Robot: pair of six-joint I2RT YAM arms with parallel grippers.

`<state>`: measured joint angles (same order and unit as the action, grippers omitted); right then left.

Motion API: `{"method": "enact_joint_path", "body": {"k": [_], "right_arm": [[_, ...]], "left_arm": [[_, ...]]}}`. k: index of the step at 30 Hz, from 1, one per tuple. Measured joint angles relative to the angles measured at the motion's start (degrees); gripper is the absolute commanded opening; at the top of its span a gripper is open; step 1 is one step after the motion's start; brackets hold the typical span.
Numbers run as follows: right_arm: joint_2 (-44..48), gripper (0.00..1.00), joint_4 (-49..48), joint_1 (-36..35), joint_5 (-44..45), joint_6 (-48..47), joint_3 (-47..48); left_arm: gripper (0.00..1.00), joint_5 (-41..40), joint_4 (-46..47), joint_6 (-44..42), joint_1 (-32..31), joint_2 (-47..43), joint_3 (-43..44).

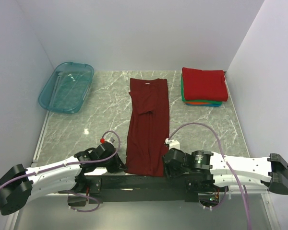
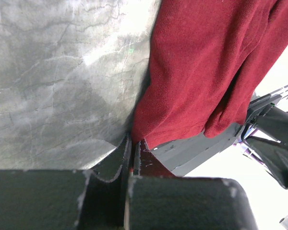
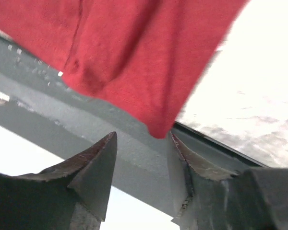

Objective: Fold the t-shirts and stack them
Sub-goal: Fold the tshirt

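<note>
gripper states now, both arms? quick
Left gripper: closed, apparently pinching a hem corner of the maroon t-shirt.
Right gripper: open, a shirt corner between its fingers, not gripped.

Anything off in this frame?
The maroon t-shirt lies as a long, narrow folded strip, but its near hem runs past the table's near edge onto the dark base rail. The stack of folded t-shirts at the far right looks tidy.
</note>
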<state>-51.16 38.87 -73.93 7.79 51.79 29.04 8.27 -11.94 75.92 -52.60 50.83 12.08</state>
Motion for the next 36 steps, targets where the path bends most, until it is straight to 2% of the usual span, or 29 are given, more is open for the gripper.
{"method": "enact_joint_path", "body": {"k": [8, 13, 15, 16, 17, 22, 36], "right_arm": [[-1.07, 0.57, 2.29, 0.90, 3.26, 4.87, 0.04], [-5.29, 0.54, 0.42, 1.79, 2.95, 7.91, -0.48], [-7.04, 0.45, -0.39, 1.97, 2.54, 9.05, -0.92], [-7.76, 0.32, -0.74, 1.99, 2.14, 9.73, -1.36], [-8.15, 0.25, -0.90, 1.99, 1.77, 10.25, -1.86], [-6.49, 0.00, -2.25, 2.34, 0.44, 13.16, -4.02], [0.90, 0.00, -5.88, 2.45, -3.69, 12.87, -6.71]], "left_arm": [[0.00, 0.00, -0.07, -0.07, 0.00, 0.02, 0.04], [0.00, 0.00, -0.09, -0.04, 0.00, 0.00, 0.04], [0.00, 0.00, -0.17, -0.02, 0.00, -0.13, 0.04], [0.00, 0.00, -0.42, 0.00, 0.00, -0.35, 0.02], [0.00, -0.02, -0.81, -0.02, 0.00, -0.55, 0.02], [0.00, -0.17, -2.91, 0.02, 0.00, -2.51, -0.22], [0.00, -0.87, -6.71, -0.13, -0.37, -7.02, -0.55]]}}
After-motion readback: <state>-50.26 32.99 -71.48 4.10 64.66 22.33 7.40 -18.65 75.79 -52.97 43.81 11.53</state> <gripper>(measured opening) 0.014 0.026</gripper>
